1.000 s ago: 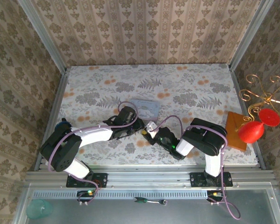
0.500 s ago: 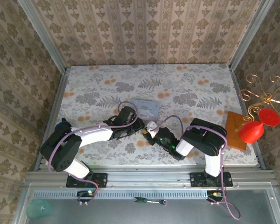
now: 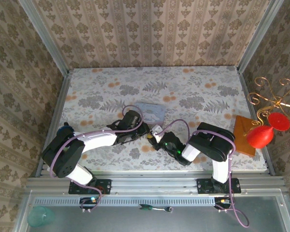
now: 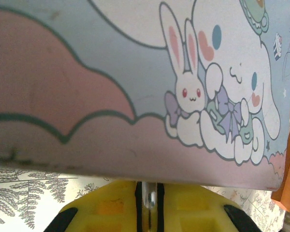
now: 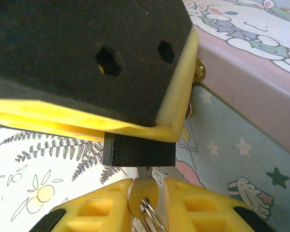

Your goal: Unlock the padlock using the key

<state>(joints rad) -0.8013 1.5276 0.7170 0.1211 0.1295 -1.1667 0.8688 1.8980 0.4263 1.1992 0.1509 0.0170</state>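
The small black padlock [image 5: 139, 151] hangs under a yellow finger [image 5: 179, 116] of my left gripper [image 4: 150, 186]. That gripper is shut on the padlock's thin metal shackle [image 4: 150, 200], right against the pastel cartoon tin [image 4: 135, 96]. The brassy key [image 5: 145, 191] is pushed into the padlock's underside, with a wire ring through its bow. My right gripper [image 5: 147, 188] is closed in on the bow from both sides. In the top view both grippers meet near the table's front centre, the left gripper [image 3: 144, 131] just left of the right gripper [image 3: 154, 137].
The tin [image 3: 151, 112] lies flat just behind the two grippers. A wooden base [image 3: 245, 135] with a wire stand and a red balloon shape [image 3: 260, 137] stands at the right edge. A green-handled tool [image 3: 154, 208] and a teal cup [image 3: 39, 216] lie on the grey surface in front of the rail.
My right gripper's fingers have narrowed onto the key's bow. Neither arm has visibly moved, and the left gripper's hold is unchanged.
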